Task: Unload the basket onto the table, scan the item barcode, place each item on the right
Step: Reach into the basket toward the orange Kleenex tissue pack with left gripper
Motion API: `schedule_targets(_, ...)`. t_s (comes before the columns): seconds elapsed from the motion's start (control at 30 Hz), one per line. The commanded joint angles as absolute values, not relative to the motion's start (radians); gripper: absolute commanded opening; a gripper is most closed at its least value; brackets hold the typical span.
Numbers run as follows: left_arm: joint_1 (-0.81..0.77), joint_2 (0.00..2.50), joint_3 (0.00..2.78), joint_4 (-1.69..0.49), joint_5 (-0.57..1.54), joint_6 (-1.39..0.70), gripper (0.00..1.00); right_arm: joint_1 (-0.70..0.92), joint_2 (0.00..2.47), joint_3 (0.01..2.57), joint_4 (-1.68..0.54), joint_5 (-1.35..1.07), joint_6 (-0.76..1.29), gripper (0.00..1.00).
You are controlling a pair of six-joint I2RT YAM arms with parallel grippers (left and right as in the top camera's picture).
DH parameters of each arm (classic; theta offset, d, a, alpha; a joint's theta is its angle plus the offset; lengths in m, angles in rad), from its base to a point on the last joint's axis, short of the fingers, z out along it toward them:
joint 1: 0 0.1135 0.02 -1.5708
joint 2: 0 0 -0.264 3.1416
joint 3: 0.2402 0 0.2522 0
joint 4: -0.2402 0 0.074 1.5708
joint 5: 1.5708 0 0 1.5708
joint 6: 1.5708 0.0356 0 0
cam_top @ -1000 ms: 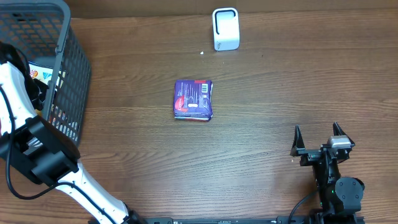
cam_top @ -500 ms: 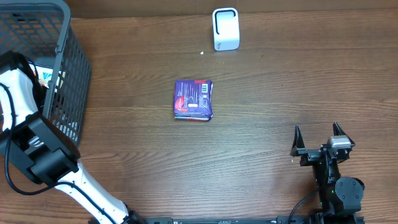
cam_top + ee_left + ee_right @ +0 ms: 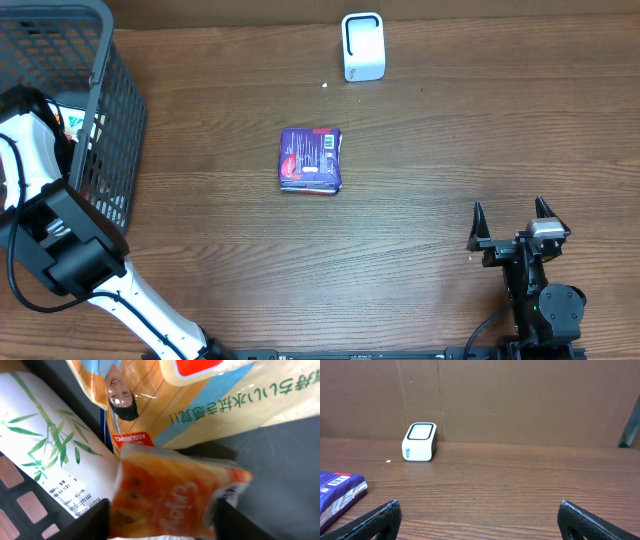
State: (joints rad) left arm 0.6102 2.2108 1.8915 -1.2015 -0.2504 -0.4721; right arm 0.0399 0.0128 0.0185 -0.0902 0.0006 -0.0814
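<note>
Wooden table [image 3: 430, 180]; left tool [image 3: 162, 521] seemingly pinches orange packet [image 3: 172, 492]

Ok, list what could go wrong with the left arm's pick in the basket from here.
The orange packet sits between the fingers of the left gripper, crowded by a bamboo-print pack and a large bag; a neighbour may get caught too.
The packet looks soft, so it might slip while lifted past the basket wall.
No barcode shows on its visible face; it may need turning at the scanner.
</note>
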Motion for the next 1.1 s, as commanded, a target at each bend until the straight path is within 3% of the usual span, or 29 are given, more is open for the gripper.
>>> schedule_targets(0.0,0.617,2.221,1.885,-1.208,-0.265,-0.467,0.45,0.039,0.003,0.008,-0.084,0.006,-0.076,1.00)
schedule_targets(0.1,0.617,2.221,1.885,-1.218,-0.265,-0.467,0.33,0.039,0.003,0.008,-0.084,0.006,-0.076,1.00)
schedule_targets(0.23,0.617,2.221,1.885,-1.229,-0.265,-0.467,0.07,0.039,0.003,0.008,-0.084,0.006,-0.076,1.00)
schedule_targets(0.27,0.617,2.221,1.885,-1.232,-0.265,-0.467,0.04,0.039,0.003,0.008,-0.084,0.006,-0.076,1.00)
schedule_targets(0.97,0.617,2.210,2.063,-1.354,-0.236,-0.442,0.04,0.039,0.003,0.008,-0.084,0.007,-0.076,1.00)
schedule_targets(1.0,0.617,2.210,2.059,-1.357,-0.235,-0.442,0.08,0.039,0.003,0.008,-0.084,0.006,-0.076,1.00)
schedule_targets(1.07,0.617,2.211,2.039,-1.353,-0.235,-0.455,0.63,0.039,0.003,0.008,-0.084,0.006,-0.076,1.00)
